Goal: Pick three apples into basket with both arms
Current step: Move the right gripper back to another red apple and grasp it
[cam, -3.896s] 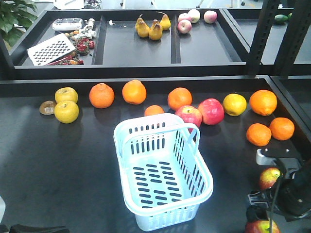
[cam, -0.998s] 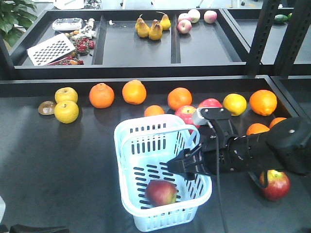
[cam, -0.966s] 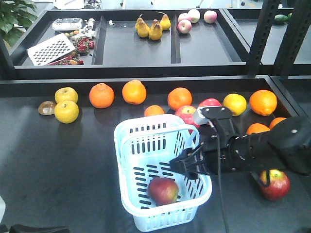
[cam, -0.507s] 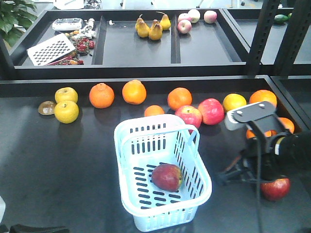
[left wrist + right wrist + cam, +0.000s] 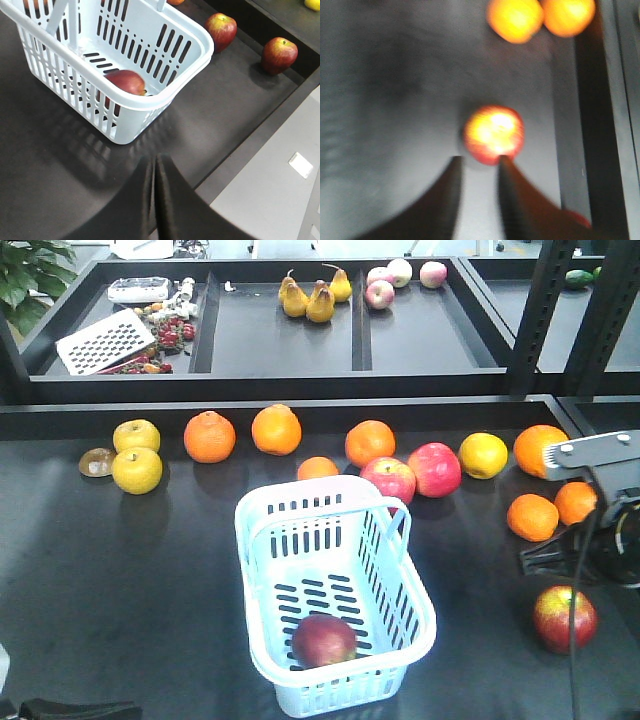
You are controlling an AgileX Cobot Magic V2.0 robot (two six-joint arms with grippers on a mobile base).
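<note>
Dark and matte, the surface (image 5: pixel 120 580) is carrying a row of fruit along its far side, starting at the left with two yellow-green fruits (image 5: pixel 137 470) and running on through oranges (image 5: pixel 276 429). At the near left, in the left wrist view, the left gripper (image 5: pixel 153 160) is hanging low, just short of the basket (image 5: pixel 150 102), with its fingers pressed together and nothing between them. That pale blue basket is sitting mid-surface, and one dark red apple (image 5: pixel 323 640) is lying on its slotted floor near the front wall. Beyond its far right corner two brighter pink-red apples (image 5: pixel 434 469) are resting side by side; they are not the ones wanted. Further right, a second apple (image 5: pixel 565 618) is sitting on the surface, with a third apple (image 5: pixel 279 54) near it, closer to the front edge. The right gripper (image 5: pixel 478 160) is hovering just short of the second apple, fingers apart, in a blurred wrist view. Judging from that view, the apple is sitting closer to the right-hand finger, so closing now is likely to nudge it and send it rolling toward the raised edge or the nearby pair of oranges (image 5: pixel 515 19). The left arm, if reaching across for the third apple, is risking a knock against the light basket.
</note>
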